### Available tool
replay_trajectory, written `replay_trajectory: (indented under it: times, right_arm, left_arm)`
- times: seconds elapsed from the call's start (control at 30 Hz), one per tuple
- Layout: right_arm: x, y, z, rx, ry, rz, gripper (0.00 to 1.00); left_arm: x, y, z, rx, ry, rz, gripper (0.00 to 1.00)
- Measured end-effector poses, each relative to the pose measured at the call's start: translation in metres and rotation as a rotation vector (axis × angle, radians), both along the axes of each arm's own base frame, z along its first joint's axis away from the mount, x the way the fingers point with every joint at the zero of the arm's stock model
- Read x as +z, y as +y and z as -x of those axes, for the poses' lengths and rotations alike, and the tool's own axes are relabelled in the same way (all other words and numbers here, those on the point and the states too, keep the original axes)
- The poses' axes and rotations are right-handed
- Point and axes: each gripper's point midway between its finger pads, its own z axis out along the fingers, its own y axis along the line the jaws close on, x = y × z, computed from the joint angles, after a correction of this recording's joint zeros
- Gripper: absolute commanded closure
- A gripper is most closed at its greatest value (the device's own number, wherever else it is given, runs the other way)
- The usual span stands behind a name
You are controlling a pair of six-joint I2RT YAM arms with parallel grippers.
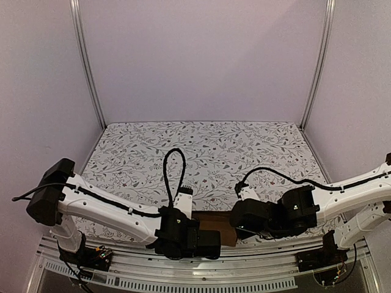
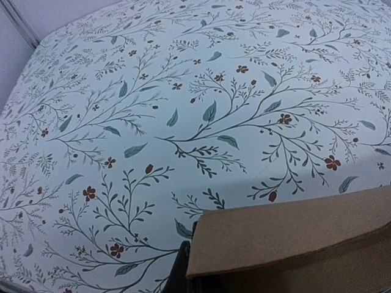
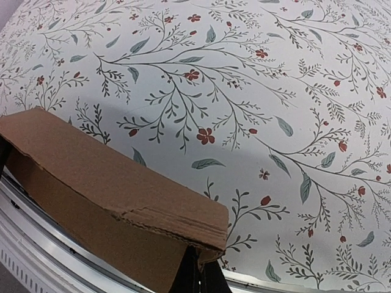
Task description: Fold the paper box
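At the tabletop's [image 1: 214, 152] near edge, both your jaws pinch the box [image 3: 110, 171]; uneven pulling could tear it.

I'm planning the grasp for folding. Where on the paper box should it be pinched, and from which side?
Pinch the paper box at its end corners, one per arm: left gripper from the left end, right gripper from the right. It is a long cardboard piece lying crosswise between them, too broad to span but thin at its edges. Both grippers look shut there now.
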Motion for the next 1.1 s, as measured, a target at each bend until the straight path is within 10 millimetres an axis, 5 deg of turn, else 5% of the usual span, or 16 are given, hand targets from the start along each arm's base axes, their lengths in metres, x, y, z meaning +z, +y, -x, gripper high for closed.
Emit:
replay_trajectory:
  times: [0.37,1.1]
  right_arm:
    - [-0.002,0.007,-0.018,-0.016,-0.059,0.009,1.00]
    - [-0.008,0.005,-0.019,-0.040,-0.083,-0.062,1.00]
  left_arm:
    - [0.000,0.008,0.004,0.022,0.001,-0.006,1.00]
    - [0.000,0.008,0.004,0.028,-0.002,-0.001,1.00]
